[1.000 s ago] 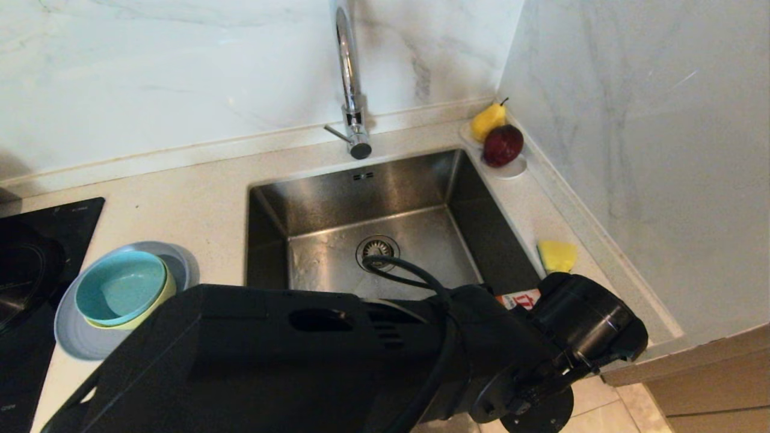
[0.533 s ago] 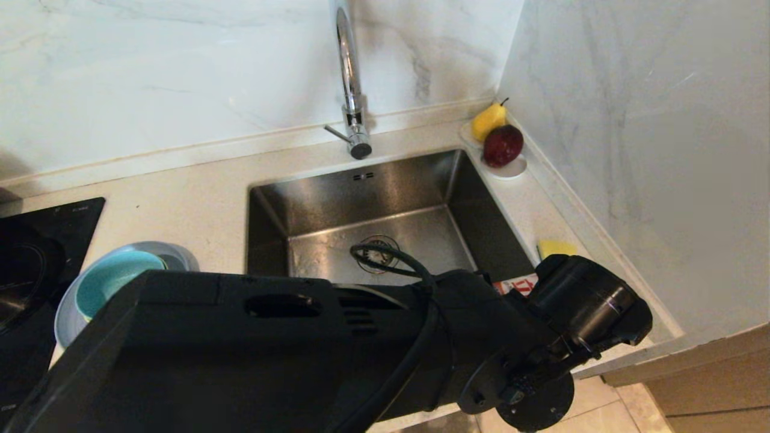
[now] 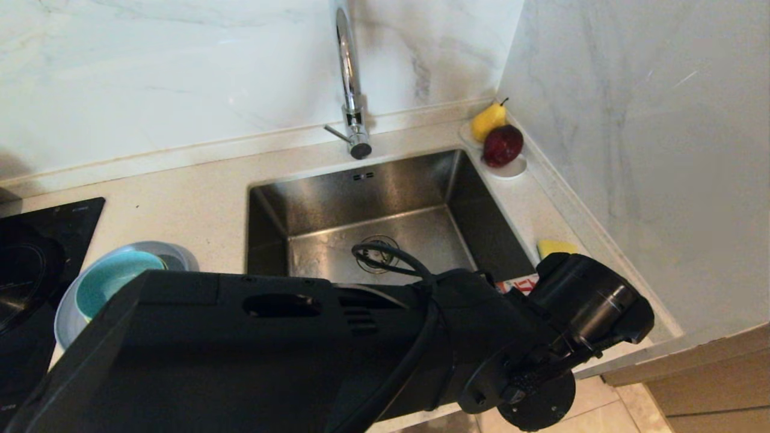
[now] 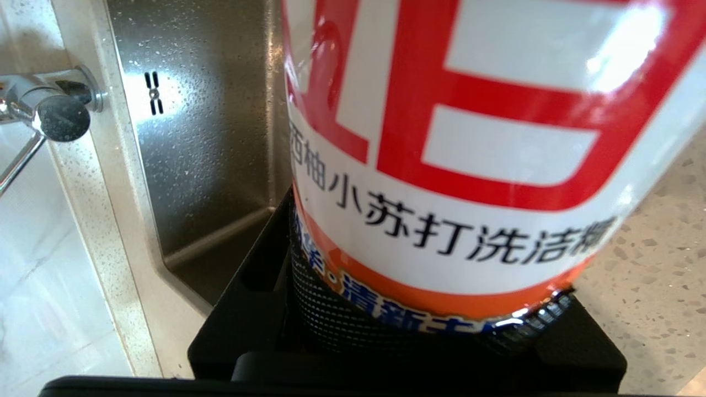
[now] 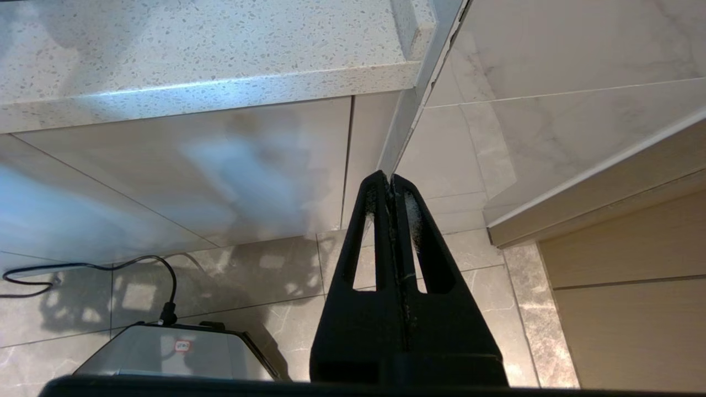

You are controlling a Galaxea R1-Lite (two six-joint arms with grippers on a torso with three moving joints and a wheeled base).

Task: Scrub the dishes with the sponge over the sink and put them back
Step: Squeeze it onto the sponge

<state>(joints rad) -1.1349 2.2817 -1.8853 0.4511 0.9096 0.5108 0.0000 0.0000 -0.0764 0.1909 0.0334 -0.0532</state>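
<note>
A pale speckled stone countertop (image 3: 198, 198) runs under white marble walls into a corner, with a steel sink (image 3: 373, 210) sunk into it below a tall chrome faucet (image 3: 349, 78). At far left a teal-blue bowl (image 3: 111, 279) sits nested in what looks like a second bowl on a grey-blue plate (image 3: 171, 252), mostly hidden by the arm. The yellow sponge (image 3: 556, 246) lies on the counter right of the sink. The left arm stretches across the sink's near edge; its left gripper (image 4: 430, 331) pinches a red-and-white dish soap bottle (image 4: 469, 138). The right gripper (image 5: 391, 193), fingers pressed together, hangs below counter level above the tiled floor (image 5: 265, 286).
</note>
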